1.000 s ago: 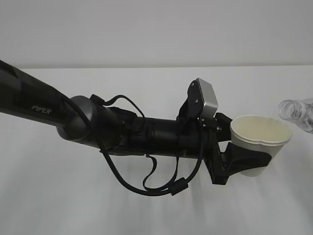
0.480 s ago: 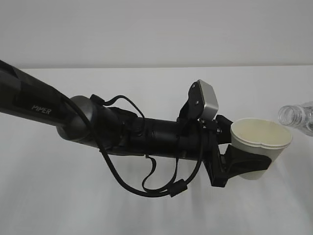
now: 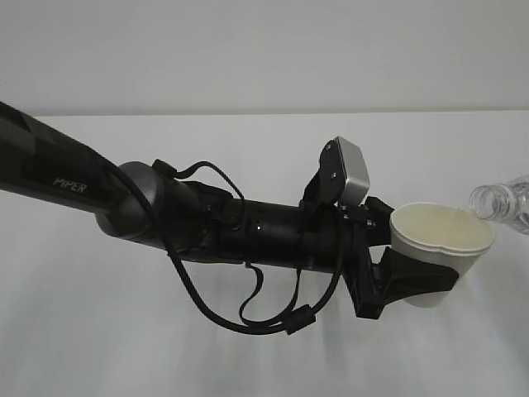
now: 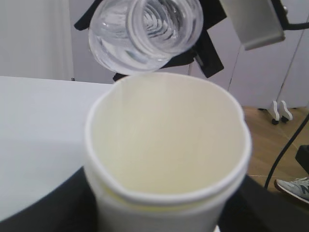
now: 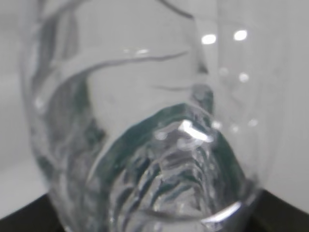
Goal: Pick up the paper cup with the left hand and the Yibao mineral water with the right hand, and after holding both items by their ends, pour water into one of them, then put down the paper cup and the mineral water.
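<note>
My left gripper (image 3: 417,277) is shut on the paper cup (image 3: 440,248), a cream tapered cup held upright above the table, mouth open. In the left wrist view the cup (image 4: 166,154) fills the lower middle of the frame and looks empty inside. The Yibao mineral water bottle (image 3: 500,201) enters from the right edge, tilted, its open neck at the cup's far rim. Its mouth (image 4: 161,21) hangs just above the cup. The right wrist view shows only the clear ribbed bottle (image 5: 154,145) close up, held in my right gripper, whose black fingers (image 5: 282,212) show at the bottom corners.
The white table (image 3: 124,331) spreads under both arms. My left arm (image 3: 165,211) crosses the view from the left with loose black cables (image 3: 248,318) hanging below it. A wall stands behind the table.
The bottle's neck has come down and closer to the cup's rim. The cup and left gripper have sunk slightly.
</note>
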Robot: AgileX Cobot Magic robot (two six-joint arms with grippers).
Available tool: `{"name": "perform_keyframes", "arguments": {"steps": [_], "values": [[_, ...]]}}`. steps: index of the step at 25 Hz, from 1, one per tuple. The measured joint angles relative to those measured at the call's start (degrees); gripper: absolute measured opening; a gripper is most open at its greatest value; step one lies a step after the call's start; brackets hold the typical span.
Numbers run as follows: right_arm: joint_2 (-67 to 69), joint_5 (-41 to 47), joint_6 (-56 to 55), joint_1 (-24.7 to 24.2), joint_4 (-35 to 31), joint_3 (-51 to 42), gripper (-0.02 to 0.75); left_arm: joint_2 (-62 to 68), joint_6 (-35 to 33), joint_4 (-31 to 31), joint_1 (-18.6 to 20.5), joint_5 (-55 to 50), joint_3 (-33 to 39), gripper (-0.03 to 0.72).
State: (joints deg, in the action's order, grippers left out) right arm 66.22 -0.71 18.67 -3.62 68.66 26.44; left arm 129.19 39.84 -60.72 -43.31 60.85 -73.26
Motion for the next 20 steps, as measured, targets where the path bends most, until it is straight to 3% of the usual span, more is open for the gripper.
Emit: {"name": "perform_keyframes", "arguments": {"steps": [20], "values": [[0.00, 0.33, 0.00, 0.00, 2.80, 0.30, 0.456, 0.00, 1.89, -0.79, 0.00, 0.00, 0.00, 0.461]]}}
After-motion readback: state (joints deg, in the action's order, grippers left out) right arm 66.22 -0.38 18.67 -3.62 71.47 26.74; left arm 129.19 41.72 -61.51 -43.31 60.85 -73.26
